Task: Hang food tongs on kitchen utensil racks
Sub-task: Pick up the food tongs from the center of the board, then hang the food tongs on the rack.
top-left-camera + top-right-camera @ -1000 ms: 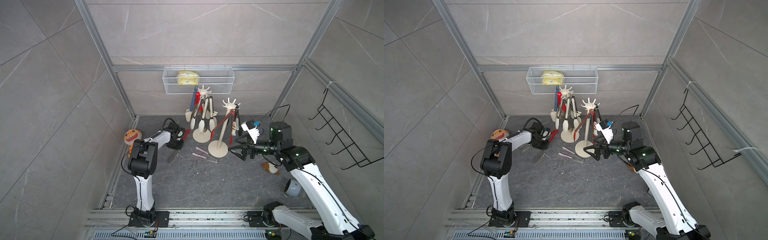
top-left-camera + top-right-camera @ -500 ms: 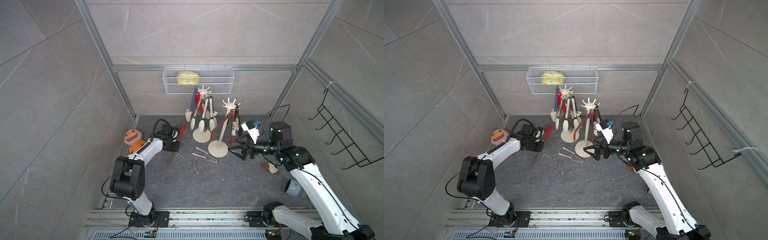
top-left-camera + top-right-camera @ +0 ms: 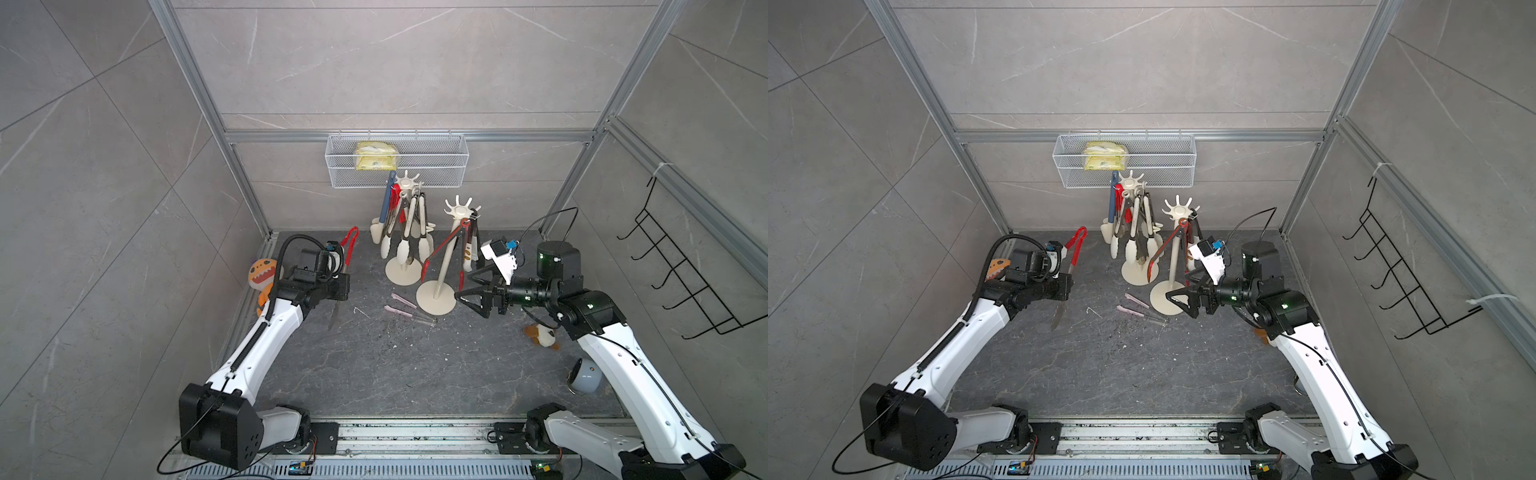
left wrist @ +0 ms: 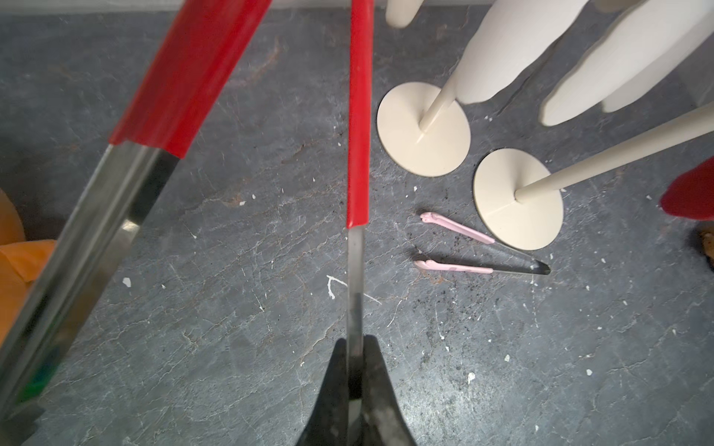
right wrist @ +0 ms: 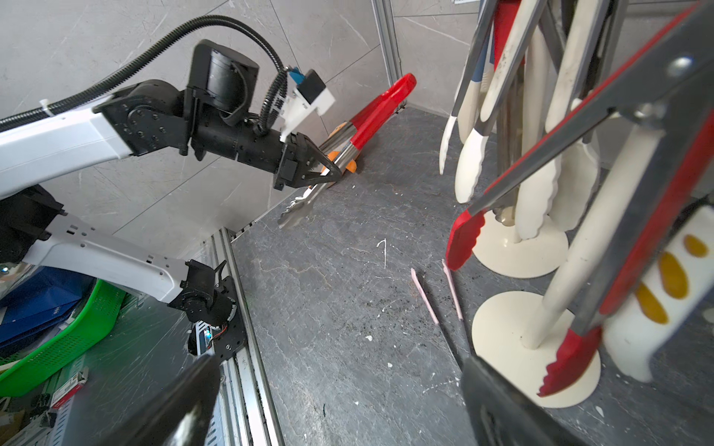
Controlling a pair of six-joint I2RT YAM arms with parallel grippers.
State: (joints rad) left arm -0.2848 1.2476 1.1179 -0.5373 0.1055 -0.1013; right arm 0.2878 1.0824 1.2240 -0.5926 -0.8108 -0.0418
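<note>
- The red-handled tongs (image 3: 350, 246) hang clear of the counter (image 3: 374, 374), well to the left of both racks, red hinge end up and steel tips down
- The left pincer (image 4: 355, 359) is clamped on one steel arm just below its red sleeve, and the second arm splays free beside it
- The step in hand looks like carrying them across and hooking the top end over a prong; with the grip this low the top may sway, so go slowly, come in above the crown, and lower before letting go
- No hanging loop shows clearly at the tongs' top end in these views
- The near rack (image 3: 446, 262) looks the better goal, with several bare prongs on its crown, while the far rack (image 3: 407, 183) is crowded all round with cream and dark utensils
- Red-tipped tongs (image 3: 440, 250) already hang from the near rack, one arm slanting out toward the left arm's side; it lies across the likely path and could be knocked
- The right pincer (image 3: 467, 299) stands wide open and empty high above the counter beside the near rack; it could steady the pole, but it crowds that side
- Small pink tongs (image 3: 405, 308) lie on the counter just in front of the bases
- An orange plush toy (image 3: 262, 274) sits by the left wall, behind the left arm
- The mesh basket (image 3: 415, 166) on the back wall appears close above the far rack's crown, so headroom there may be short
</note>
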